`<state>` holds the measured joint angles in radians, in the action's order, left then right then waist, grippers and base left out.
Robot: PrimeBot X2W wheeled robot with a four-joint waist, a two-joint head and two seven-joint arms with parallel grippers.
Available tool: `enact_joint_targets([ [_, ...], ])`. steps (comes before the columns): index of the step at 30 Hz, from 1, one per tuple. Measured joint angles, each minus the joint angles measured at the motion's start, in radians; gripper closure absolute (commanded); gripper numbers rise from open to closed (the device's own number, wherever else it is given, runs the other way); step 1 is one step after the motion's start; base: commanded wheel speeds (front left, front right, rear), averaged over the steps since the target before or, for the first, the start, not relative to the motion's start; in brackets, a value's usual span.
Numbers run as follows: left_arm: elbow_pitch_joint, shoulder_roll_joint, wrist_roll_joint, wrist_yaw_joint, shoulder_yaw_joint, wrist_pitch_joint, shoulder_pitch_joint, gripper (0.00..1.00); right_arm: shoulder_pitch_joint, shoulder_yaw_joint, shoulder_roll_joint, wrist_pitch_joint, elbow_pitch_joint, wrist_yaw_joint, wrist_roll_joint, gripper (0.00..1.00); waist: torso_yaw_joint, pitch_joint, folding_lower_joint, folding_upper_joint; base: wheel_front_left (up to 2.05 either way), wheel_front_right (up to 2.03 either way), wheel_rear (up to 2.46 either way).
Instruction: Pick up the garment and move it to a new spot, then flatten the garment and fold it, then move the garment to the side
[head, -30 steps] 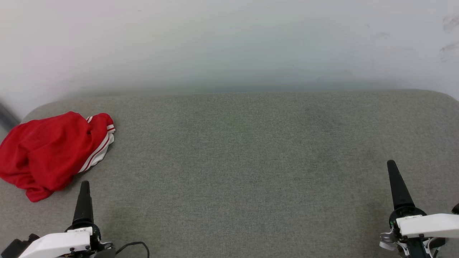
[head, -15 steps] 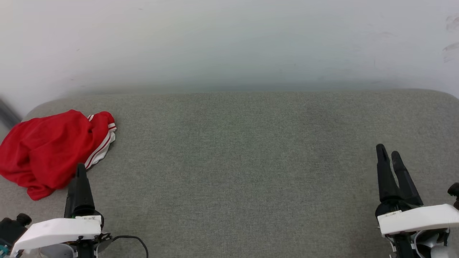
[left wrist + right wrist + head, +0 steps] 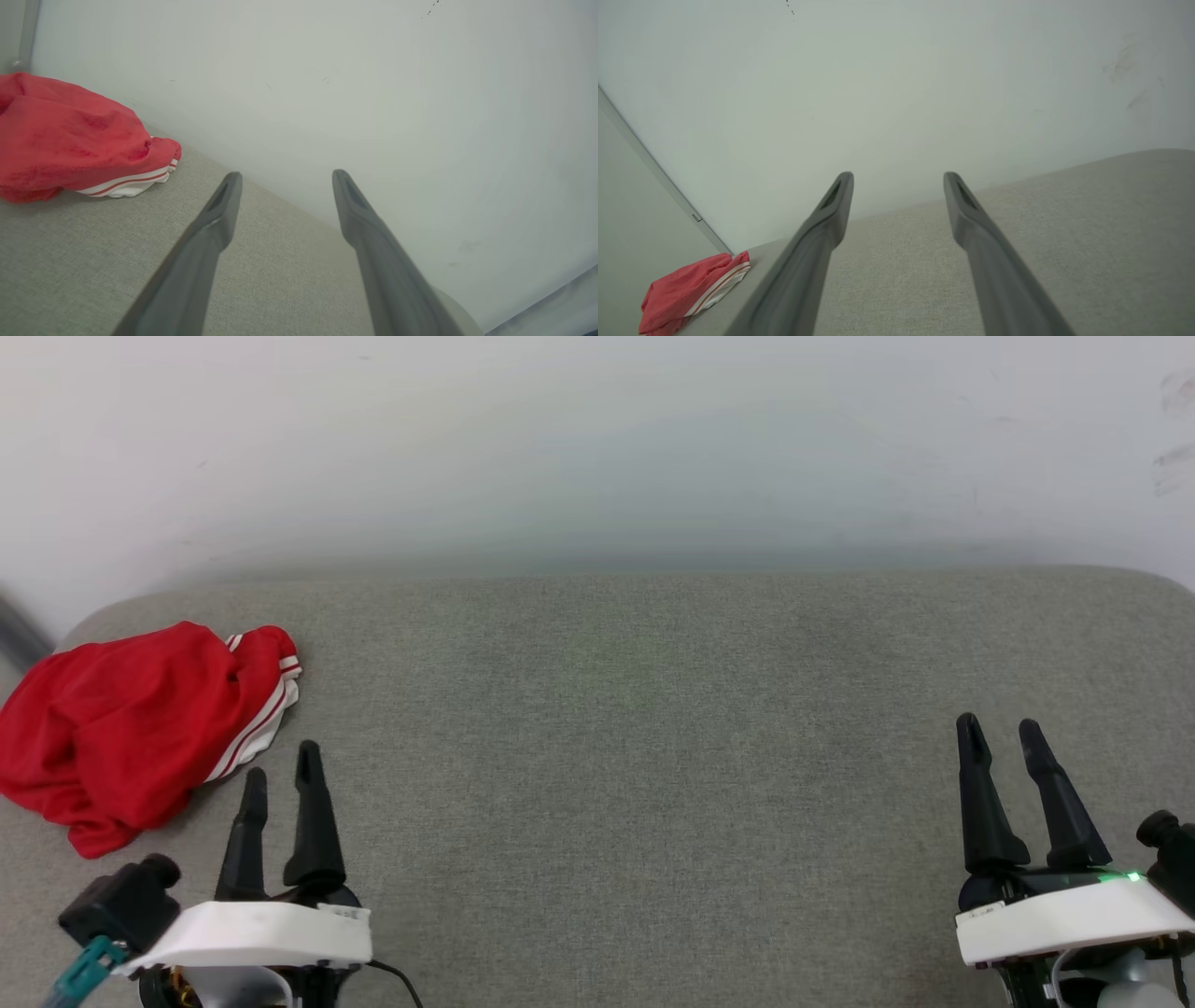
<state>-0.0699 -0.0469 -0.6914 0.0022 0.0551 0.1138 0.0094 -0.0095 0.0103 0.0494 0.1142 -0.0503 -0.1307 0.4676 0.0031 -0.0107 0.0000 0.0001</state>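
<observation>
The garment (image 3: 131,723) lies crumpled in a red heap at the far left of the grey cushioned surface (image 3: 635,756), with its white, red-striped trim showing on the right side; its lettering is hidden. It also appears as a bunched red garment (image 3: 70,140) in the left wrist view and as a small red garment (image 3: 691,289) at the lower left of the right wrist view. My left gripper (image 3: 280,761) stands open just right of and below the heap, holding nothing. At the lower right, far from the cloth, my right gripper (image 3: 997,726) is open and empty.
A pale wall (image 3: 597,448) rises right behind the surface. The surface's rounded corners curve away at the back left and back right. A dark strip (image 3: 19,635) runs down the wall at the far left.
My left gripper has shifted right and turned, so both fingers now show spread apart. My right gripper has turned too, moved slightly left, and its fingers now show wider apart. The garment has not moved.
</observation>
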Motion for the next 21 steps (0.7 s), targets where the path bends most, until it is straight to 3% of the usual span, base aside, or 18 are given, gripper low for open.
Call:
enact_joint_targets([
  [9,-0.006,-0.016,0.212,0.06,-0.107,0.027,0.015,0.0,0.017,0.012,0.0,0.027,-0.005,0.0,-0.138,0.0,-0.007,0.002,0.0,0.0,0.0,0.0,0.0],
  [18,-0.009,-0.07,0.308,0.147,-0.206,0.05,0.022,0.0,0.034,0.031,0.0,0.05,0.01,0.0,-0.231,0.0,-0.01,0.002,-0.0001,0.0,0.0,0.0,0.0],
  [21,0.007,-0.08,0.328,0.158,-0.234,0.057,0.026,0.0,0.035,0.028,0.0,0.056,0.009,0.0,-0.268,0.0,-0.011,0.002,0.0,0.0,0.0,0.0,0.0],
])
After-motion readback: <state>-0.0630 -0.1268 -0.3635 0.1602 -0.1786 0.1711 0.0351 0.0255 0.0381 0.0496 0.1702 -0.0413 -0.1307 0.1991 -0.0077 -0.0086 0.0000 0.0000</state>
